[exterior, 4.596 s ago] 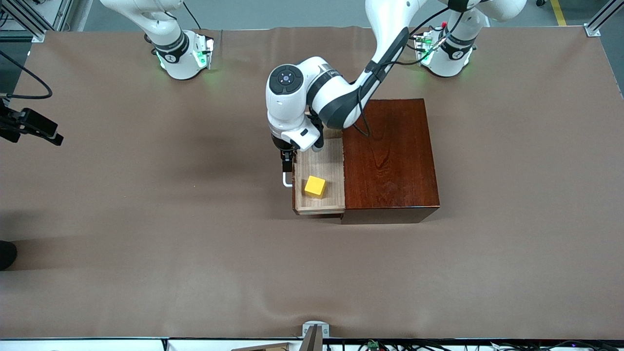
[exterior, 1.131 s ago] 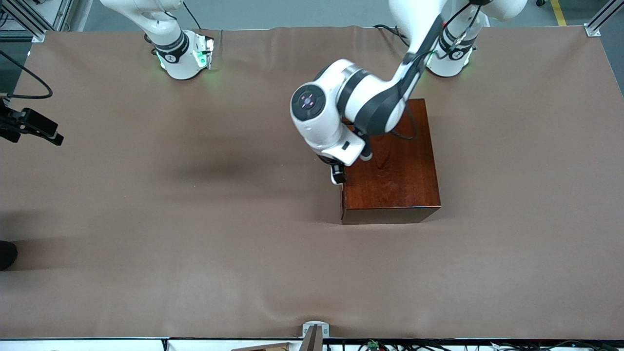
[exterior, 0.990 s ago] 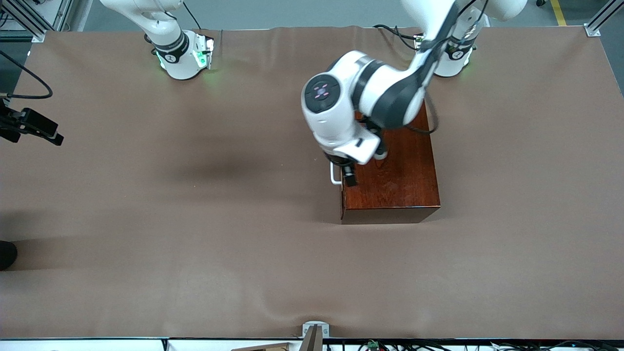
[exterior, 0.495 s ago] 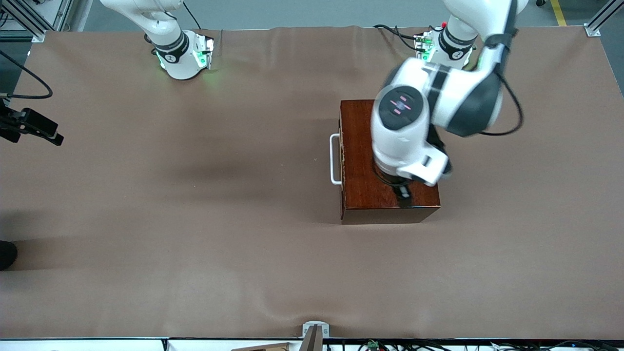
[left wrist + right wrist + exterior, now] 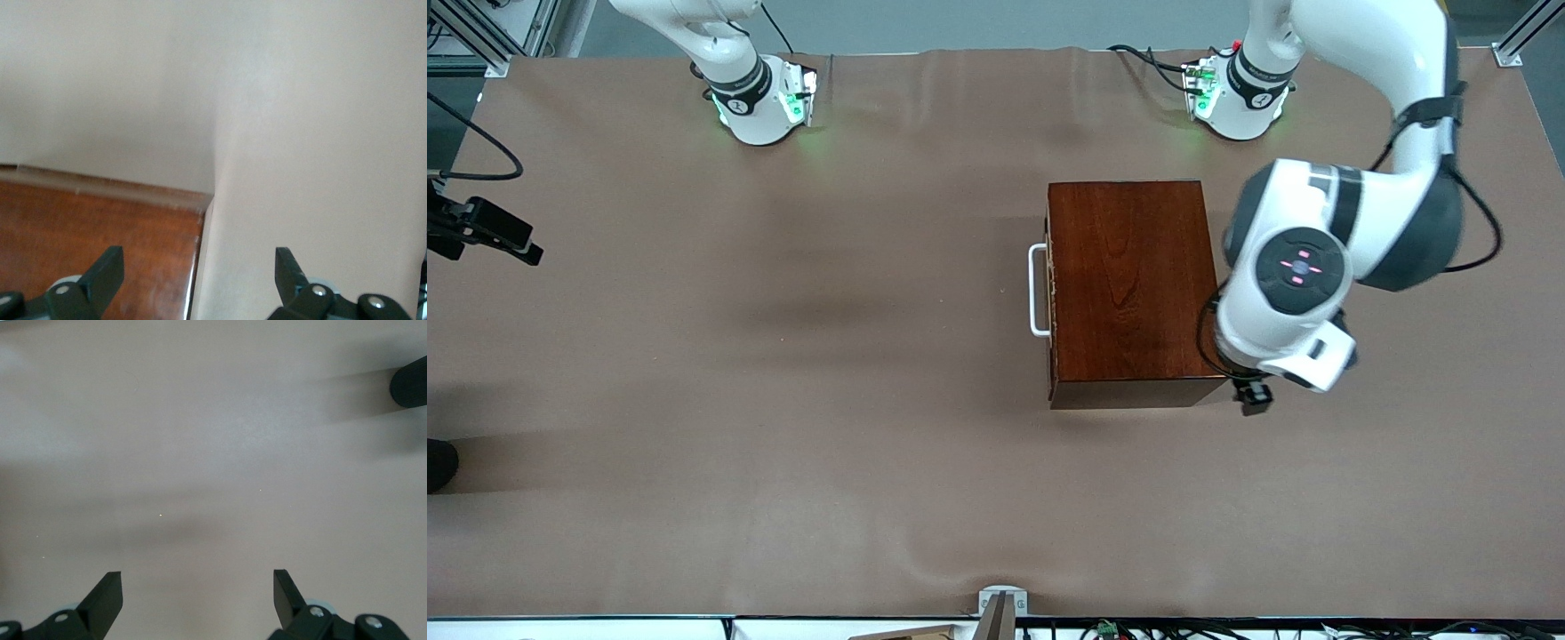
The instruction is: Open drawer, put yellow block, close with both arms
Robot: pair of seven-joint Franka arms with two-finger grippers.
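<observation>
The mahogany box point(image 5: 1129, 284) stands mid-table with its drawer pushed in flush; only the white handle point(image 5: 1036, 291) sticks out, toward the right arm's end. The yellow block is hidden. My left gripper point(image 5: 1254, 396) hangs open and empty over the box's corner at the left arm's end, nearest the front camera. The left wrist view shows that corner point(image 5: 93, 227) under the gripper point(image 5: 198, 260). My right gripper point(image 5: 198, 581) is open and empty over bare table; it waits at the edge of the front view, where that arm's base point(image 5: 756, 98) shows too.
My right gripper point(image 5: 485, 231) juts in at the table edge at the right arm's end. A dark rounded object point(image 5: 410, 380) shows at the edge of the right wrist view. The brown mat point(image 5: 783, 400) covers the table.
The left gripper pushed the drawer shut by its handle with the yellow block inside, let go, and swung across the box top to its corner at the left arm's end.
</observation>
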